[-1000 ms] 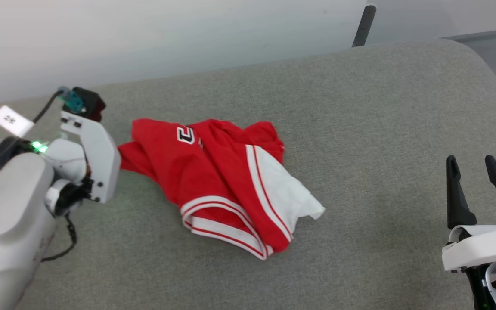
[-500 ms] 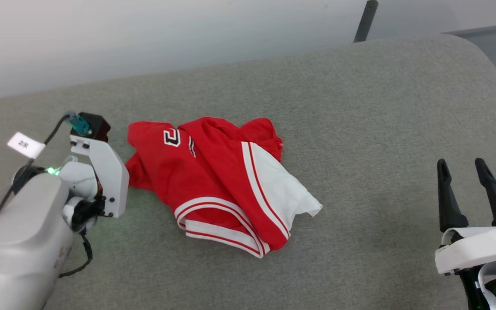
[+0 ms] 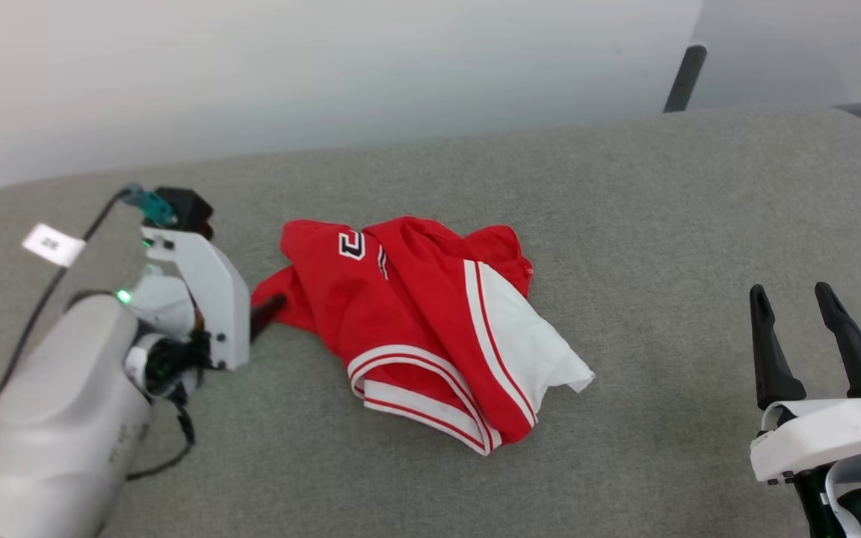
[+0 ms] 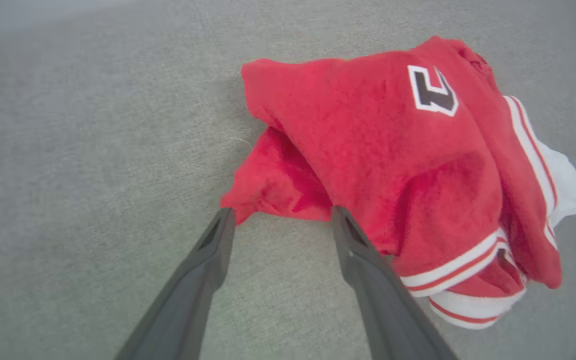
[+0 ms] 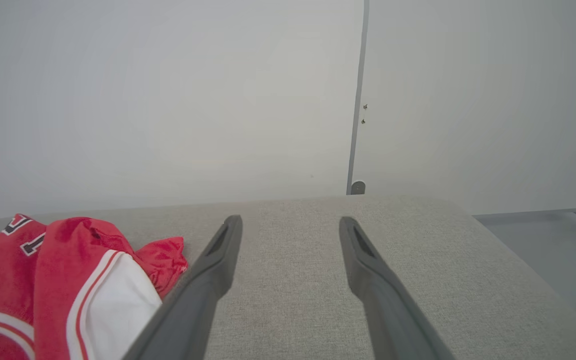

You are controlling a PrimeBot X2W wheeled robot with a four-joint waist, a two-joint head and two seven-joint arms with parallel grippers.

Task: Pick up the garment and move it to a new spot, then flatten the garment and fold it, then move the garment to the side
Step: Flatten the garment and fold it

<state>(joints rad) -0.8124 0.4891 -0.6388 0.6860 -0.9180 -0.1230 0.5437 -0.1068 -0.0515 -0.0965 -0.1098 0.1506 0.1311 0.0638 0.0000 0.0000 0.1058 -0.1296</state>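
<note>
Lying bunched, fuzzy red garment point(image 3: 408, 306), woven surf. point(image 3: 647, 217)

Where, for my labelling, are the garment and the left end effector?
garment point(image 3: 400, 314), head view, red body beneath the numeral.
left end effector point(image 4: 282, 212), left wrist view, midway between its fingertips.

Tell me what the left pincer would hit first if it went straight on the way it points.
The red jersey, probably: the left pincer stands open, with the jersey's nearest fold just beyond its fingertips.
</note>
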